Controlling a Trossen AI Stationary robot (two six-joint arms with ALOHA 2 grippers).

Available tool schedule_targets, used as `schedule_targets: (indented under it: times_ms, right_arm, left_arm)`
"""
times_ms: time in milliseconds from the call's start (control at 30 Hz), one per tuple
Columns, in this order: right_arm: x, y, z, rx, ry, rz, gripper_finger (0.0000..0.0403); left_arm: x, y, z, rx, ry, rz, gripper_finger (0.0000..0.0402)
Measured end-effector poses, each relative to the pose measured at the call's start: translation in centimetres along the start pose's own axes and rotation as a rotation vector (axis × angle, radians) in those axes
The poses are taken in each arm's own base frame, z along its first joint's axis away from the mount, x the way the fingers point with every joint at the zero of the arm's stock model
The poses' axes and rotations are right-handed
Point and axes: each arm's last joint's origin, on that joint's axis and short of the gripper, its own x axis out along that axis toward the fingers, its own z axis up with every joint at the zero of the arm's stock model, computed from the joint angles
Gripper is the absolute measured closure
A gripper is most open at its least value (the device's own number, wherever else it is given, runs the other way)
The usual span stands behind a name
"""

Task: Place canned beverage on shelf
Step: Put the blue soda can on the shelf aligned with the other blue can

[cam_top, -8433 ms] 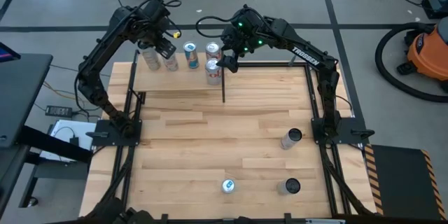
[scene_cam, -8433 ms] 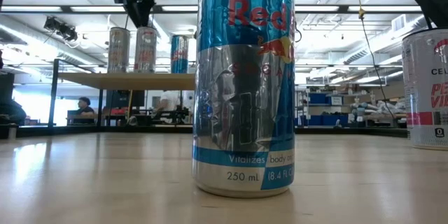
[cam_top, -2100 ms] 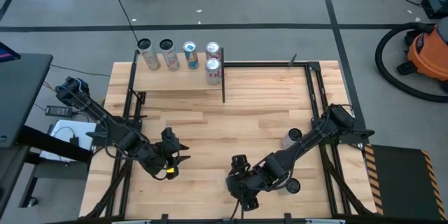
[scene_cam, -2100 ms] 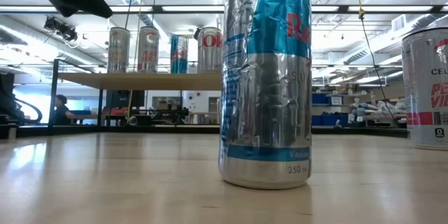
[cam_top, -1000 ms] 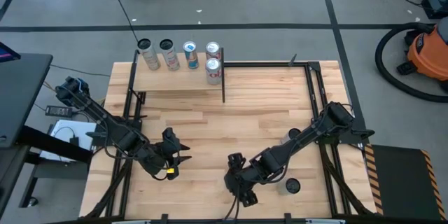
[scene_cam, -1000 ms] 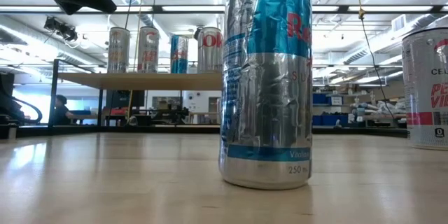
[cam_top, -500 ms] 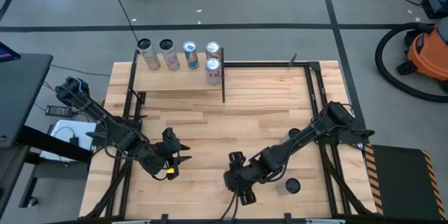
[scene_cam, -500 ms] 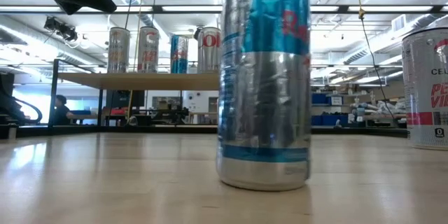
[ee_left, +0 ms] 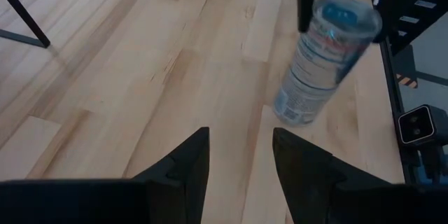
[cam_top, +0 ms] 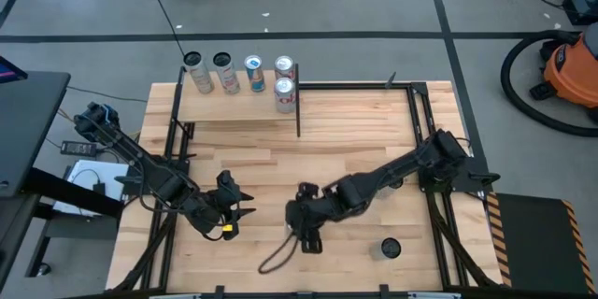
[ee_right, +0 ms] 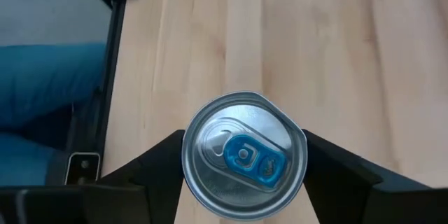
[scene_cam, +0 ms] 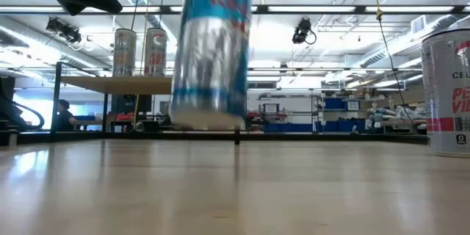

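A blue and silver can (scene_cam: 211, 51) hangs above the table with my right gripper (cam_top: 304, 224) shut on it; the right wrist view shows its top (ee_right: 243, 155) between the two fingers. It also shows in the left wrist view as the can (ee_left: 318, 63). The shelf (cam_top: 238, 105) stands at the table's far left and bears several cans (cam_top: 254, 73). My left gripper (cam_top: 234, 210) waits open over the near left of the table, with nothing between its fingers (ee_left: 175, 171). My right gripper pinches the can's upper side wall just below the rim (ee_right: 187, 157) between its two fingers (ee_right: 143, 175), one on each opposite side. The fingers come from above, slanting down. The can hangs below them, slightly tilted, its base clear of the table.
A dark-topped can (cam_top: 390, 248) stands near the table's near right corner, and a white can (scene_cam: 448, 92) shows at the right of the low view. A loose cable (cam_top: 276, 257) loops below my right gripper. Bare planks (cam_top: 280, 163) lie between the can and the shelf.
My right gripper has lifted the blue and silver can off the table, where it stood a second ago. It has carried it up and toward the table's far left, and the wrist has rolled a little. The can now hangs clear and slightly tilted.
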Motion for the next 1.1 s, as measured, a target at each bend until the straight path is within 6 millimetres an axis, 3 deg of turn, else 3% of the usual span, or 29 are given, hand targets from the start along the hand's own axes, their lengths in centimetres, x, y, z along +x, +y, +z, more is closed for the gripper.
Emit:
schedule_targets:
  times_ms: [533,1100]
  right_arm:
    - [-7.0,-7.7,8.1,-0.039,-0.207,-0.077,0.0151]
    - [-13.6,-15.7,12.1,0.016,-0.43,-0.206,0.0151]
  left_arm:
    - [0.0,0.0,0.0,-0.032,0.0,0.0,0.0244]
    - [0.0,0.0,0.0,-0.056,0.0,0.0,0.0244]
